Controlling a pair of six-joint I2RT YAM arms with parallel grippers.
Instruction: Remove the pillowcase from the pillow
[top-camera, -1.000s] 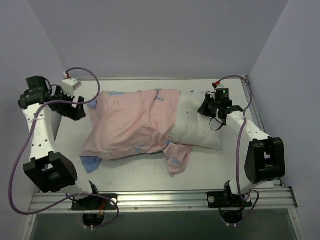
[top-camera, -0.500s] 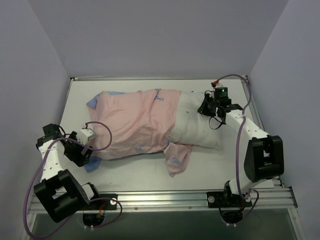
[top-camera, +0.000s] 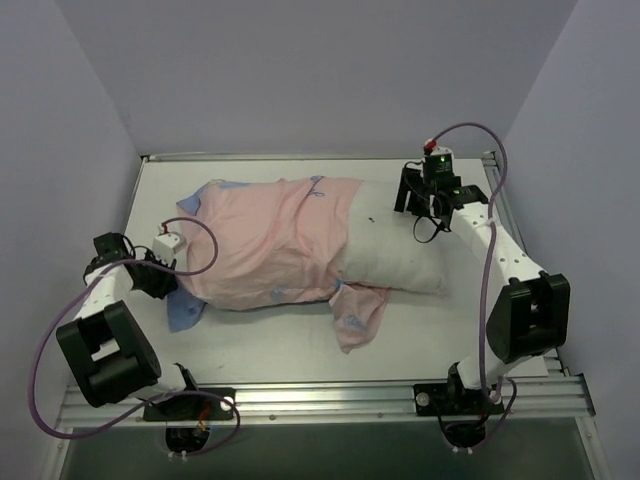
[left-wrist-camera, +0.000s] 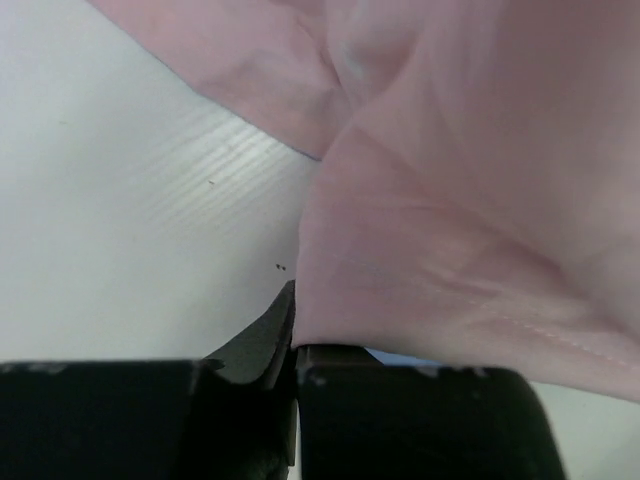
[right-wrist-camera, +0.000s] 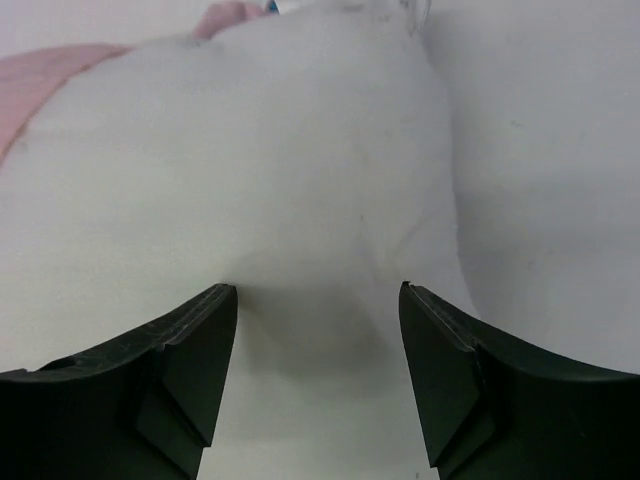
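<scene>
The pillowcase (top-camera: 270, 240), pink side out with blue corners showing, lies across the table and covers the left part of the pillow (top-camera: 395, 255). The pillow's white right end sticks out bare. My left gripper (top-camera: 165, 283) sits at the pillowcase's near-left corner. In the left wrist view it (left-wrist-camera: 292, 335) is shut, with the pink fabric's (left-wrist-camera: 470, 200) edge pinched between the fingers. My right gripper (top-camera: 405, 200) hovers at the pillow's far-right corner. Seen from the right wrist, it (right-wrist-camera: 315, 290) stands open with the white pillow (right-wrist-camera: 250, 150) bulging just ahead of the fingertips, not gripped.
A loose pink flap (top-camera: 358, 315) of the pillowcase hangs off the pillow's near side. A blue corner (top-camera: 185, 312) lies flat by the left gripper. The white table (top-camera: 300, 345) is bounded by grey walls on three sides and a metal rail (top-camera: 320, 400) at the front.
The left arm swung from the far-left corner to the pillowcase's near-left corner and shut on the fabric. The right gripper opened, let go of the pillow's end and drew back slightly.
</scene>
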